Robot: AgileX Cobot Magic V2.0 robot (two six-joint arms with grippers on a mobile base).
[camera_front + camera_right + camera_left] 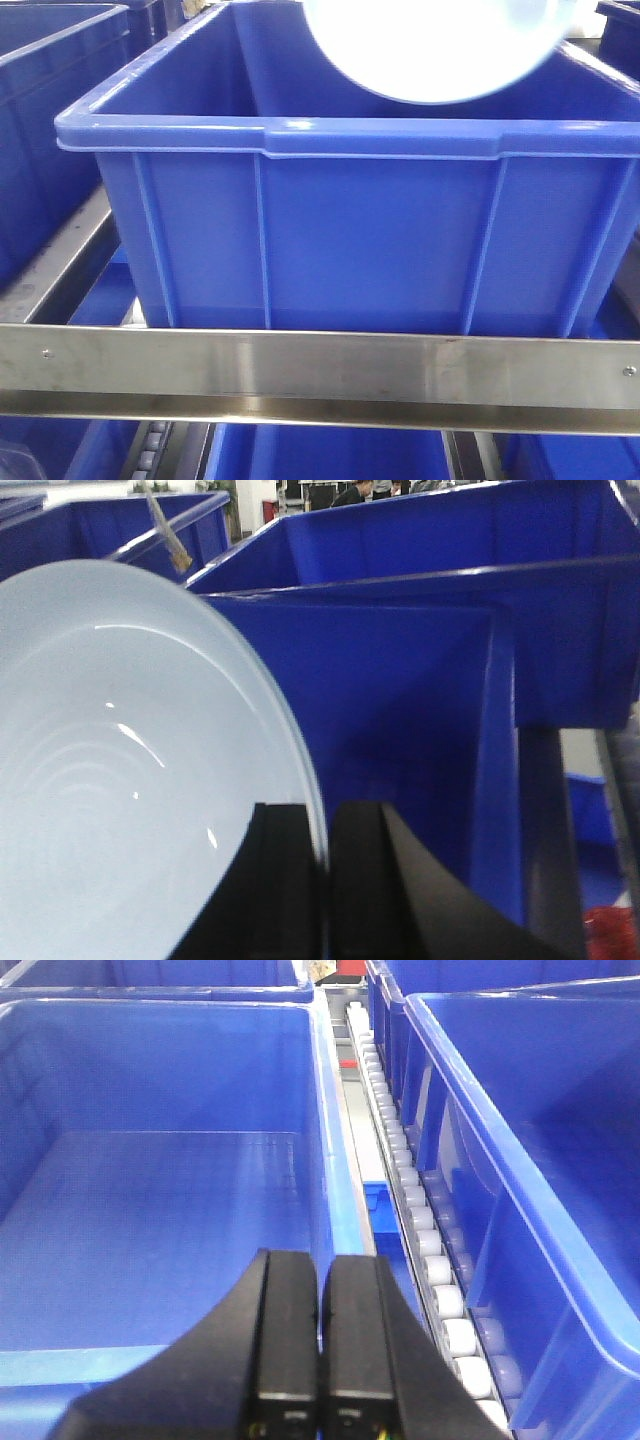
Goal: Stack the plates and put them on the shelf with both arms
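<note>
Right gripper (325, 880), nearest the right wrist camera, pinching the rim of a pale glossy plate (120, 780), one finger on each face; whether one plate or two stacked is held cannot be told; in the front view the plate hangs tilted above the open blue crate (350, 140) that sits on the shelf (320, 365), behind its steel front rail; left gripper (320, 1360) pressed together and empty, over the rim of a neighbouring crate (150, 1210) beside the roller track (420, 1220). Judged handling: stiff, smooth, probably slippery and breakable, moderately heavy for an edge pinch; best held at the upturned rim, ideally supported on opposite sides by both grippers.
</note>
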